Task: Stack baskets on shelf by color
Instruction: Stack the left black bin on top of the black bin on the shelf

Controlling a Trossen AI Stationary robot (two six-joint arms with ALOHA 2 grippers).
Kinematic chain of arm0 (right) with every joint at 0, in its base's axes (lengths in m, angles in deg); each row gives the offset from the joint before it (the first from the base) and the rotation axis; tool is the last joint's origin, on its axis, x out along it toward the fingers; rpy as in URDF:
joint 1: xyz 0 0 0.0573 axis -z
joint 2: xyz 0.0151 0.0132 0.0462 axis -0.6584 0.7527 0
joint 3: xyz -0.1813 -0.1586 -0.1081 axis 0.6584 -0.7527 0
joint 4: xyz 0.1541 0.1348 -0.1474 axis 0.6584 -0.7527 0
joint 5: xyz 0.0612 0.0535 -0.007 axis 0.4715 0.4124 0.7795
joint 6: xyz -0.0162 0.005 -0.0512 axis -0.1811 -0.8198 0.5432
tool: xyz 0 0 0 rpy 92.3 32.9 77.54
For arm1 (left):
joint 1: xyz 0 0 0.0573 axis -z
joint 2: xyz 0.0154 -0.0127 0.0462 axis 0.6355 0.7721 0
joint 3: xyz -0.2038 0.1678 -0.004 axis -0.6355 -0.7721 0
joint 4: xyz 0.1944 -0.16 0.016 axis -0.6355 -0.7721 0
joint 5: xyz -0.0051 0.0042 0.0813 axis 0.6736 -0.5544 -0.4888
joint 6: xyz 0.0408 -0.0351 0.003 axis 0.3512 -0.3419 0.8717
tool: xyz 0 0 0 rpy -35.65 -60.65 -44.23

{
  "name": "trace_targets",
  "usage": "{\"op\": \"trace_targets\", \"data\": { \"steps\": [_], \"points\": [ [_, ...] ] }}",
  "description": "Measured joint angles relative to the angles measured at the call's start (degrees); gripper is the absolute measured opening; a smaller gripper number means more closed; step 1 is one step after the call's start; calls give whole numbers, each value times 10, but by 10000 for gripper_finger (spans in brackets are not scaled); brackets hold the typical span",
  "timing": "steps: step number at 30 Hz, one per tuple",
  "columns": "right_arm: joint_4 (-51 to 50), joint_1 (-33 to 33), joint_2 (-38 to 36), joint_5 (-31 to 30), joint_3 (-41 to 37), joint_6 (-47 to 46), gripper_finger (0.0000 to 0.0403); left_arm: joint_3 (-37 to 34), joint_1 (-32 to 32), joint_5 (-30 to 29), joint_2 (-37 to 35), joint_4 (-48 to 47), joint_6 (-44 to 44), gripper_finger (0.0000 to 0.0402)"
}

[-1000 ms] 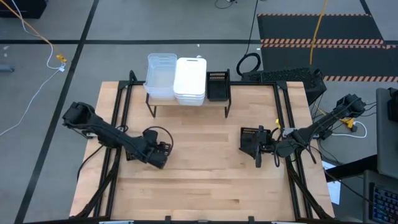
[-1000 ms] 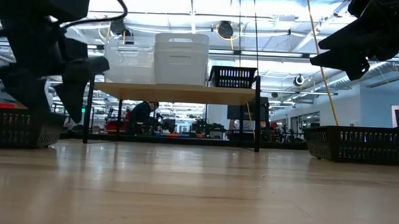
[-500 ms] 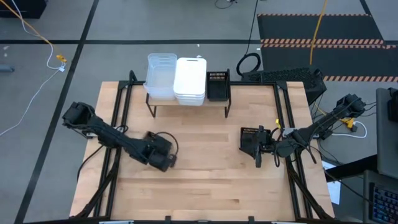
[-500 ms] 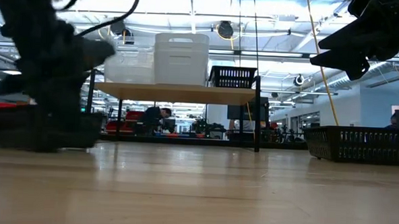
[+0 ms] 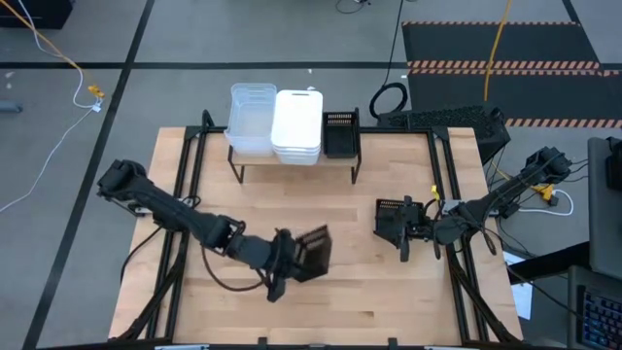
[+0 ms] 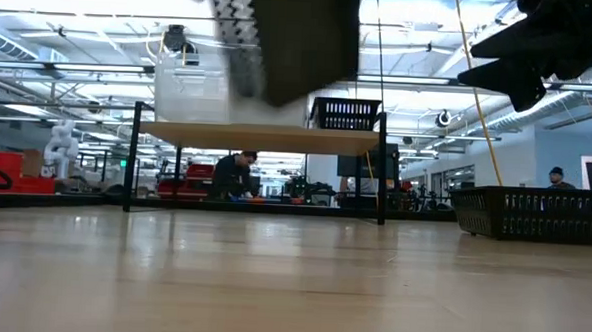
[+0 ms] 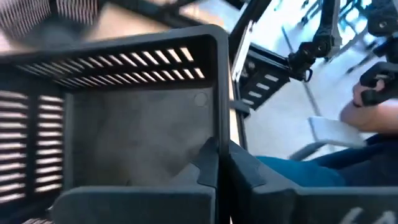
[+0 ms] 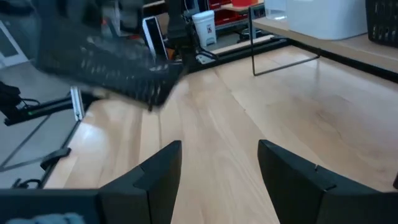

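The left gripper (image 5: 288, 261) pinches the rim of a black basket (image 5: 313, 253), lifted over the table's middle. It looks light, stiff, easily tilted. The right gripper (image 8: 217, 163) waits open beside another basket (image 5: 389, 216).

In the low view, a blurred black basket (image 6: 291, 41) hides the white baskets on the shelf (image 6: 262, 137) and is cut off above. The left gripper's fingertips (image 7: 214, 162) are on either side of that basket's wall.
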Motion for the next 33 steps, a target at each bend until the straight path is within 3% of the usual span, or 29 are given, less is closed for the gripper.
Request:
{"op": "trace_targets", "data": {
  "steps": [11, 19, 25, 33],
  "points": [
    [14, 0, 0, 0, 0, 8, 205, 289, -78, -10, 52, -206, 329, 11],
    [10, 0, 3, 0, 0, 11, 205, 470, -204, -12, 144, -252, 444, 12],
    [-8, 0, 3, 0, 0, 11, 205, 530, -284, -12, 204, -258, 470, 6],
    [-30, 0, 3, 1, 0, 1, 205, 531, -347, -9, 250, -299, 500, 23]
  ]
}}
